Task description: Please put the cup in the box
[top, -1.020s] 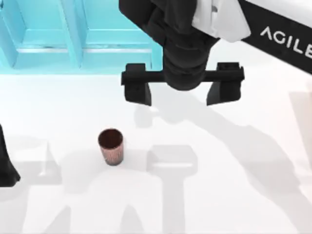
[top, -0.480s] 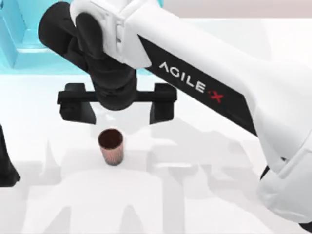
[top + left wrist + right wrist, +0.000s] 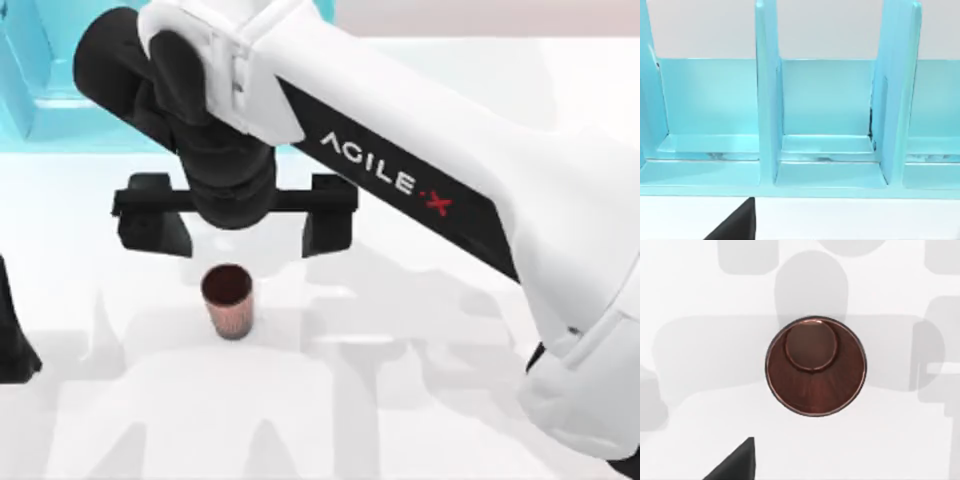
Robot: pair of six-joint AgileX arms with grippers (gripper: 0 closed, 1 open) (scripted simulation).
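Top view: right gripper (image 3: 236, 222) hanging above the white table (image 3: 420, 400), fingers spread wide apart, nothing between them. Just below it in the picture, the cup (image 3: 228, 300), standing upright on the table, reddish-brown, dark inside, apart from both fingers. Behind the gripper, at the table's far left, the light blue box (image 3: 40, 80), with upright dividers. White right arm stretching in from the table's lower right, crossing most of the scene. At the left edge, a dark part of the left arm (image 3: 12, 340), parked, well apart from the cup.

Left wrist view: facing the box (image 3: 820, 150) from the front, with three blue dividers and open compartments between them, pale wall behind. Dark finger corner (image 3: 737, 225) at the lower edge; state of the left jaws impossible to tell from it.

Right wrist view: looking straight down into the cup (image 3: 815, 367), round rim, ribbed inner wall, smaller round bottom showing off-centre. White table (image 3: 890, 440) all around it, crossed by grey shadows. Dark finger corner (image 3: 737, 465) at the lower edge, clear of the cup
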